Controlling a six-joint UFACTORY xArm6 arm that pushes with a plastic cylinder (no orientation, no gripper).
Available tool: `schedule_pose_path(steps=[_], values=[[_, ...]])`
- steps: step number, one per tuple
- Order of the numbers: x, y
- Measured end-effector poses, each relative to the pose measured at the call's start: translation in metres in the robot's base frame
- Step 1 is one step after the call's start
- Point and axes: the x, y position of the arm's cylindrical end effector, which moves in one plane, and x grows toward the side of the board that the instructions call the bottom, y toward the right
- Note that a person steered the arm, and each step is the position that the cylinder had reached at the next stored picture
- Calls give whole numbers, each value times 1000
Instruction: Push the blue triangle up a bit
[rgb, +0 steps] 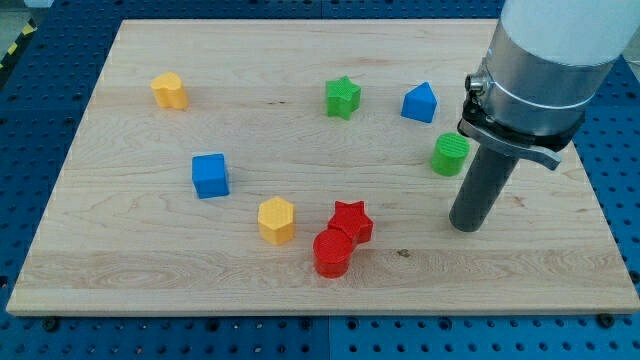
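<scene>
My tip (466, 226), a bare rod holding nothing, sits below the green cylinder (450, 154) and blue triangle (420, 103)

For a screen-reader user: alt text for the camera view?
My tip rests on the wooden board, below the green cylinder and the blue triangle. Other coloured blocks lie scattered toward the view's left.

triangle (420, 103) at view's right of star (343, 97), cylinder (450, 154) below
</scene>
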Motion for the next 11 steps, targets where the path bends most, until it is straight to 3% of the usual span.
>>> schedule_pose_path(steps=[4, 7, 8, 11], values=[[-39, -42], [-98, -48], [-145, -35], [-194, -24]])
